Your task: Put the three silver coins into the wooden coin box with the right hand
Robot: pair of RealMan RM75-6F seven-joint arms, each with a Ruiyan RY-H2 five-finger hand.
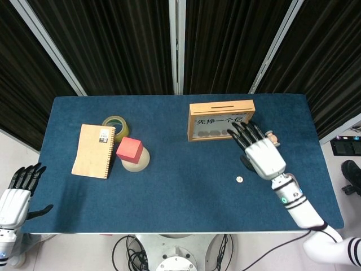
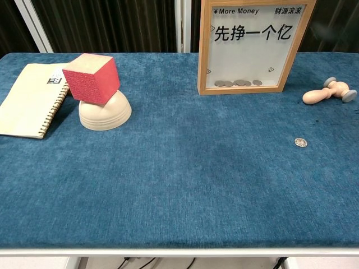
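The right hand (image 1: pixel 264 156) hangs over the blue cloth-covered surface (image 1: pixel 180 192) in the head view, palm down, fingers spread apart and holding nothing. Its dark fingertips (image 1: pixel 241 134) point toward the front lower right corner of the upright wooden coin box with a clear front panel (image 1: pixel 220 121); whether they touch the box cannot be determined. The chest view does not show this hand.

One small round silver coin (image 1: pixel 239 179) lies flat on the surface, near the right hand on the side toward the robot, and apart from it. In the chest view the same coin (image 2: pixel 300 142) lies well forward of the box (image 2: pixel 251 45) and to its right. A row of silver coins inside the box (image 2: pixel 238 83) rests at the bottom behind the clear panel.

A small wooden mallet with a grey-ended head (image 2: pixel 327 92) lies on its side to the right of the box, just beyond the right hand in the head view.

The left hand (image 1: pixel 14 195) is off the surface at the lower left, fingers extended and apart, holding nothing.

On the left part of the surface lie a tan spiral-bound notebook (image 1: pixel 94 151), a roll of yellow-green tape (image 1: pixel 115 125) and a red cube (image 1: pixel 130 149) resting tilted on an overturned cream bowl (image 2: pixel 105 112).
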